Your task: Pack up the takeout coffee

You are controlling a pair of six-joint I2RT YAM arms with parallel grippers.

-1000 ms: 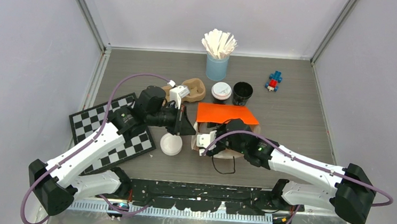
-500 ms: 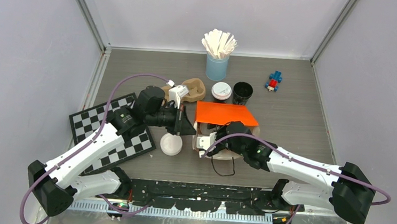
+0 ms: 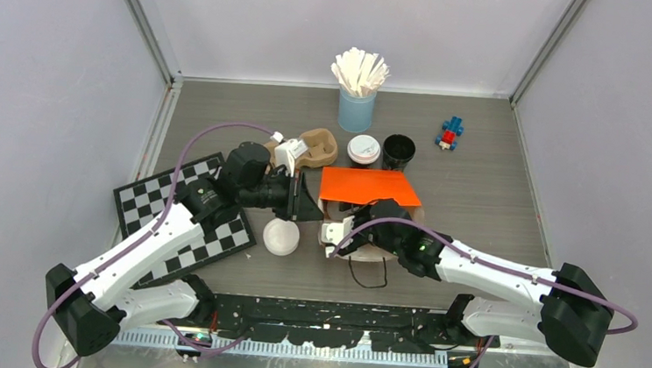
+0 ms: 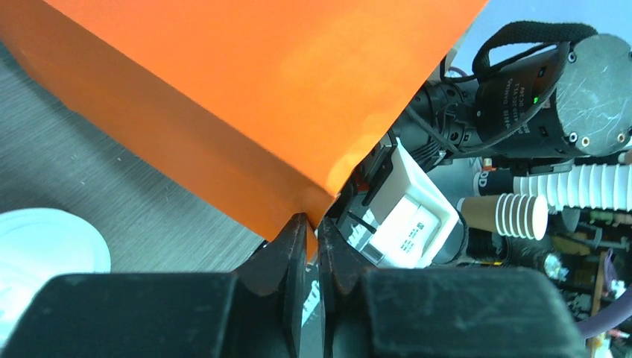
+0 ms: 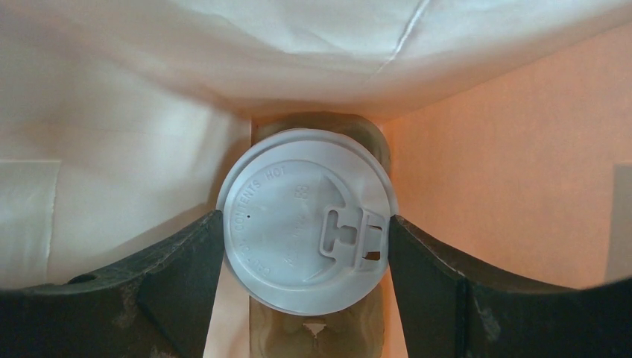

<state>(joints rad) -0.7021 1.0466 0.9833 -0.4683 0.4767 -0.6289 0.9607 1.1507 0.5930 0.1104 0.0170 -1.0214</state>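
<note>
Right wrist view: grips cup [image 5: 287, 216] at the lid rim, right tool [image 5: 307, 261] closed against both sides of it, well down inside bag [image 5: 514, 164]. Below the tool, something brownish, too dim to name.

Left wrist view: pinches the bag's corner with left tool [image 4: 311, 233], fingers almost together on the paper, propping the mouth up just beside the right tool.

Likely step: seating the cup in the bag.
- Lower straight down with the lid level.
- Avoid brushing the paper walls just beside either finger.
- Release only after feeling support under the base.
- Open just enough to clear the rim, then lift vertically to avoid tipping the cup or snagging the wall above.
- Hold the left pinch firm until clearing the mouth with the right tool. Do not let go early, or risk folding the bag onto the wrist.

Leave for later, on the desk [image 3: 480, 196] beyond both tools, second cup [image 3: 364, 149], lidded, and open cup [image 3: 398, 152]. Note also white lidded tub, just on the near side of the left tool.
</note>
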